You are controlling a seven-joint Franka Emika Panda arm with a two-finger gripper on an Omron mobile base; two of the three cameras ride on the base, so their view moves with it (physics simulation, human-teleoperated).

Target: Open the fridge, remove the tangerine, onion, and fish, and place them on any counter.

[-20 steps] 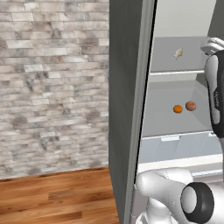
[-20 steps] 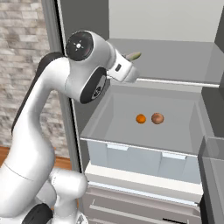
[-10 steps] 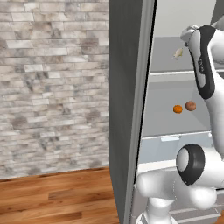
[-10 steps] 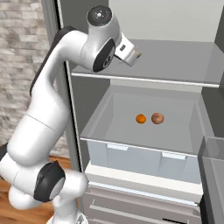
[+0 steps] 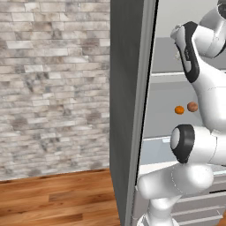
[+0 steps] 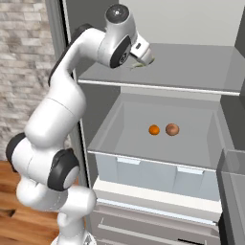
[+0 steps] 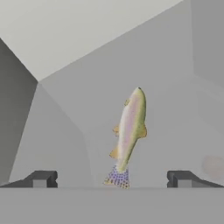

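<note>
The fridge (image 6: 225, 72) stands open. On its upper shelf lies the fish (image 7: 130, 127), tail toward the gripper (image 7: 112, 179), whose fingers are spread wide either side of the fish. Best to advance centred on the body, then close gently.

Fish (image 7: 129, 131) lies between the spread fingertips (image 7: 41, 179) on grey shelf (image 7: 175, 113).

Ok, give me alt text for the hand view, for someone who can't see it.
A slim silvery fish lies on a grey fridge shelf, its tail nearest, centred between the open hand's two dark fingertips.
</note>
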